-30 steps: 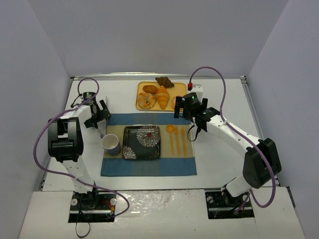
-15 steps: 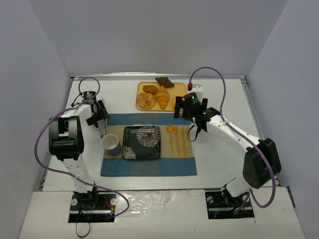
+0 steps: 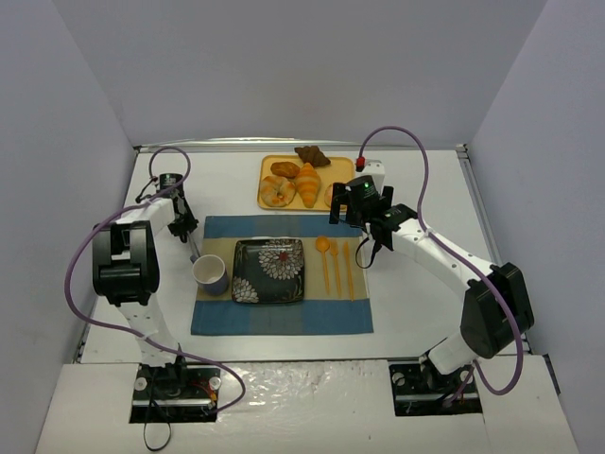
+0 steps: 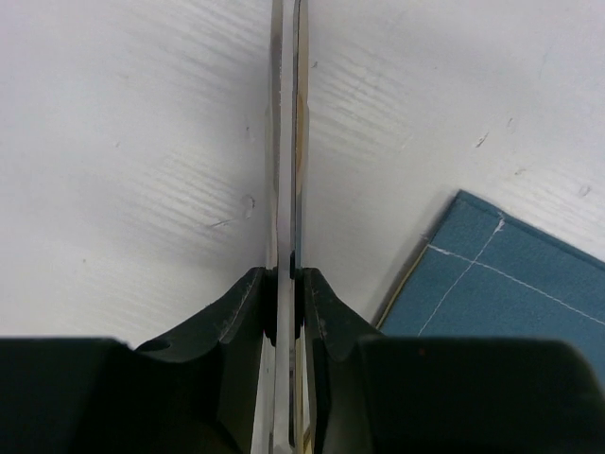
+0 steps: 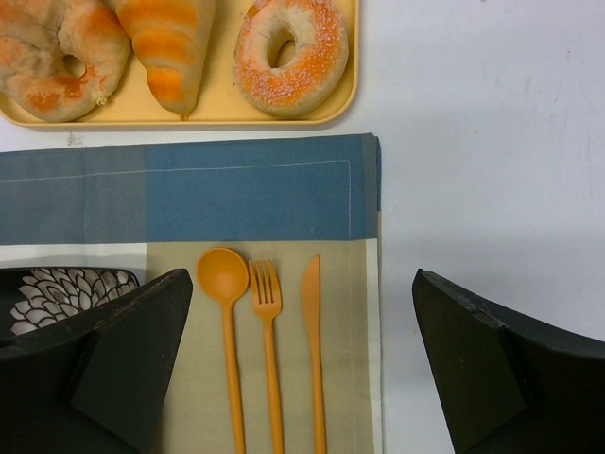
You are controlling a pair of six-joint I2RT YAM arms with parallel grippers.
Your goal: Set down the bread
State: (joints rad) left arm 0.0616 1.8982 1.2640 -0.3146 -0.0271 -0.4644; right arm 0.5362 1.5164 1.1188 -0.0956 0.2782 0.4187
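The bread [image 3: 276,192] is a round golden ring with an orange-flecked top, lying at the left of the yellow tray [image 3: 267,165] beside a croissant [image 3: 307,184]. In the right wrist view the bread [image 5: 57,47] shows at the top left corner. My right gripper [image 3: 357,210] hovers open above the orange cutlery, nothing between its fingers [image 5: 128,350]. My left gripper [image 3: 180,227] is over the bare table left of the placemat, shut on thin metal tongs [image 4: 286,142]. The tongs' blades run forward from the jaws, pressed together.
A patterned dark plate [image 3: 268,270] and a blue-and-white cup [image 3: 210,274] sit on the blue-and-tan placemat [image 3: 284,322]. An orange spoon [image 5: 224,284], fork [image 5: 267,303] and knife [image 5: 312,312] lie on its right. A sugared ring donut [image 5: 290,52] and darker pastries [image 3: 312,155] share the tray.
My left gripper has gone from wide open to shut around the metal tongs, shifting slightly left. The right arm and the pastries have not moved.
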